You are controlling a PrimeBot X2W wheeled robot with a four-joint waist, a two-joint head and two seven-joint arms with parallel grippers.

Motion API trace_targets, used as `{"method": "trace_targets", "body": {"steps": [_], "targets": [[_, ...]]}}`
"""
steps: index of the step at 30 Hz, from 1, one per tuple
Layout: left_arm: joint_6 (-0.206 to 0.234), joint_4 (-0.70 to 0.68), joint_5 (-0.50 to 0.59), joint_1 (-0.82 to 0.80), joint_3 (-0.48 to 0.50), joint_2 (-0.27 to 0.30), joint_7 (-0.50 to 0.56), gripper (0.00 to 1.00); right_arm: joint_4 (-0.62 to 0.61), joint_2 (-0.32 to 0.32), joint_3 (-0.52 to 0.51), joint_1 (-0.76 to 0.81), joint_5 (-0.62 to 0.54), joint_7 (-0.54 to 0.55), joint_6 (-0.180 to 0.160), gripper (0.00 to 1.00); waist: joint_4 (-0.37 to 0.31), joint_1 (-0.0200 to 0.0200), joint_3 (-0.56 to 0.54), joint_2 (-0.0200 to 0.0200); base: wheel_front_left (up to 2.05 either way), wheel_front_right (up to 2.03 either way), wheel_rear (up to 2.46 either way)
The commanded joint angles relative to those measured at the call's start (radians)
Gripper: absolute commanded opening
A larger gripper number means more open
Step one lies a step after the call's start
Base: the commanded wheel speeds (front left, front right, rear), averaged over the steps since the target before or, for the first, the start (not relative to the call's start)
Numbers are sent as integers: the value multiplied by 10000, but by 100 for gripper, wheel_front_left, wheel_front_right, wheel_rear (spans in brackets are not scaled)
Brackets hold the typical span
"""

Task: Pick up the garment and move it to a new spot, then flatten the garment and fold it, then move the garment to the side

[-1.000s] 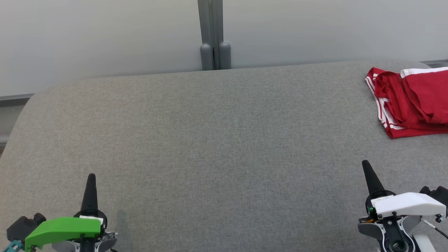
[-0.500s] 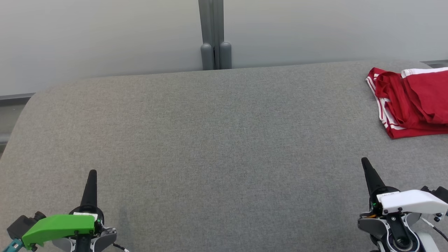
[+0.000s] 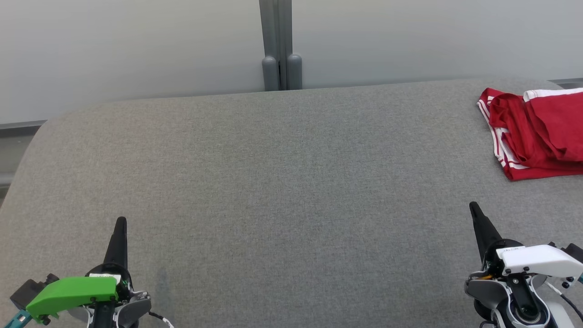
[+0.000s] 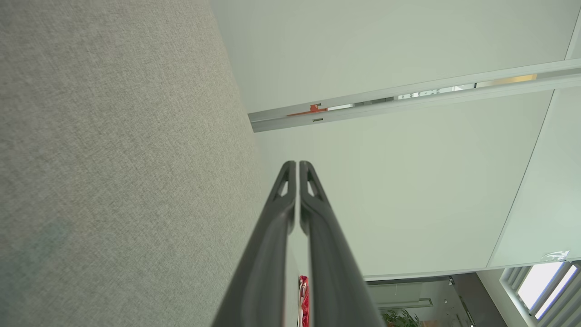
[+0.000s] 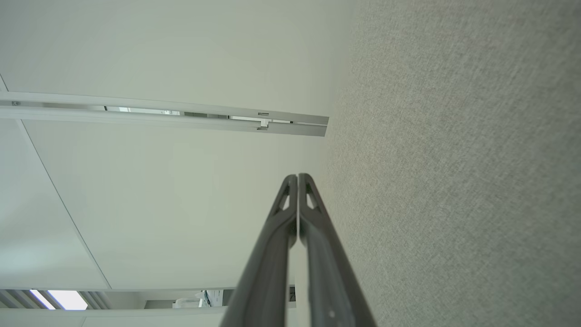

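Note:
The garment [image 3: 539, 130] is red with white stripes, lying folded in a bundle at the far right of the grey fabric surface [image 3: 282, 182] and cut off by the frame edge; a red sliver of the garment [image 4: 303, 299] peeks between the fingers in the left wrist view. My left gripper [image 3: 120, 221] is at the lower left, shut and empty, far from the garment. My right gripper [image 3: 473, 207] is at the lower right, also shut with nothing in it, a short way in front of the garment. Both wrist views show the fingertips pressed together, left gripper [image 4: 297, 163] and right gripper [image 5: 297, 176].
A pale wall with a grey vertical post [image 3: 278, 45] stands behind the surface's far edge. The surface's left end [image 3: 27, 150] curves away to a grey ledge.
Both grippers have crept slightly forward over the surface. The garment has not moved.

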Motion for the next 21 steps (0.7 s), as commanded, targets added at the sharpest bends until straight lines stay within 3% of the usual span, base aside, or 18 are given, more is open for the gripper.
{"method": "trace_targets", "body": {"steps": [1,21], "targets": [[-31,-56,-245,-223,35,81,62,0,10,7,-50,-149,236,93,5,0,3,0,1,0,0,0,0],[-35,-41,-1473,-305,50,86,398,0,91,51,-186,-243,1470,436,4,0,33,0,10,0,0,0,0]]}}
